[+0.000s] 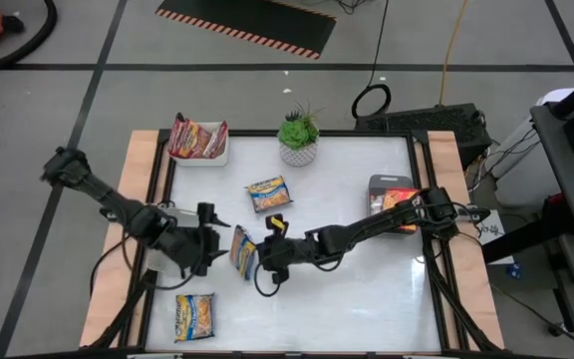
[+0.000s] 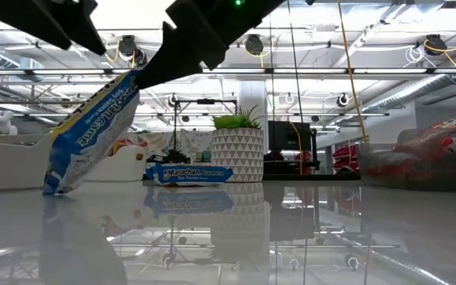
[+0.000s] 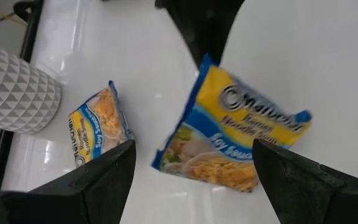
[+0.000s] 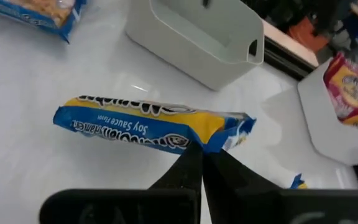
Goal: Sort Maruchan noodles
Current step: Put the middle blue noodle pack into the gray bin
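Blue-and-yellow packet (image 1: 243,250): pinched by one corner in right gripper (image 1: 263,261), hanging tilted near table centre. Left gripper (image 1: 210,239) spread beside it. Risk: thin corner hold slipping.

robotics lab / test bay. concrete floor (image 1: 217,90) with taped lines, hazard-striped mat (image 1: 247,25), loose cables (image 1: 372,100) beyond the right gripper (image 1: 267,261). low view: open ceiling with pipes and conduit (image 2: 331,71), monitors and racks (image 2: 291,146) behind the white table (image 1: 367,289).
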Robot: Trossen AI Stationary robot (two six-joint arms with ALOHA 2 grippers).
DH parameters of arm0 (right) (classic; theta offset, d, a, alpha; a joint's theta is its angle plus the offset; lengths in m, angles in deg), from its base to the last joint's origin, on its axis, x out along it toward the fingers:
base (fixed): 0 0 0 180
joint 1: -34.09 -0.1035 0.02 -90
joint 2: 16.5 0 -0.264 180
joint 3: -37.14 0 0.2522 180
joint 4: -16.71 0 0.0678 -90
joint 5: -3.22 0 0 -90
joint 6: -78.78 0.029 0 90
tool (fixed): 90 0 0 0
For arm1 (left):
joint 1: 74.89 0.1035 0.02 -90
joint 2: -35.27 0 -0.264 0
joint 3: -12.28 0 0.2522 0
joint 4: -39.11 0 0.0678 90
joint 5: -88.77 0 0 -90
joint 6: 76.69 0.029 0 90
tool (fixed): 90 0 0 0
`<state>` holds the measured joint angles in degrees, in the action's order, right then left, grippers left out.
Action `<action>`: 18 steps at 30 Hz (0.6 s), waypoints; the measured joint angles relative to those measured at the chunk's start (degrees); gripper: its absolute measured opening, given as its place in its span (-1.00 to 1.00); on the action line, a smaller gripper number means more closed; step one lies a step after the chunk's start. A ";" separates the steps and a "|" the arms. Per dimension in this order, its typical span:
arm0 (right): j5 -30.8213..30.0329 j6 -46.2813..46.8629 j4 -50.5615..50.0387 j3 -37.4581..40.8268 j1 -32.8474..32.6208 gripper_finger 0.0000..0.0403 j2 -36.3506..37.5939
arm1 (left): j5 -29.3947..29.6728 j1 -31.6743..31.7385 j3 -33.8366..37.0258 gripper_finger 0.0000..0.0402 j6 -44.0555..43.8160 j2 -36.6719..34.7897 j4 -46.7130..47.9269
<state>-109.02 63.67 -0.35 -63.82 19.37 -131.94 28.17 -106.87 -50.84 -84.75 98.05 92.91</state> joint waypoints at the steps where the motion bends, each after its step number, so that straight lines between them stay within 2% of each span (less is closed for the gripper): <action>1: 0.02 -0.93 0.06 0.00 0.07 -1.00 0.00 | -1.14 1.41 0.00 0.62 1.09 0.00 0.00; 6: -0.02 -6.27 0.03 0.00 0.59 -1.00 0.00 | -7.45 9.42 0.00 0.62 3.11 0.00 -0.13; 13: 0.00 -13.38 0.06 0.00 0.89 -1.00 0.00 | -25.01 18.84 0.00 0.62 10.11 0.00 -4.28; 18: 0.01 -18.15 1.31 0.00 0.88 -1.00 0.00 | -30.77 22.95 0.00 0.62 12.90 0.61 -7.11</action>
<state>-109.00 45.52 0.96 -63.82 20.25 -131.94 -2.60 -83.92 -50.84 -71.85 98.66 85.80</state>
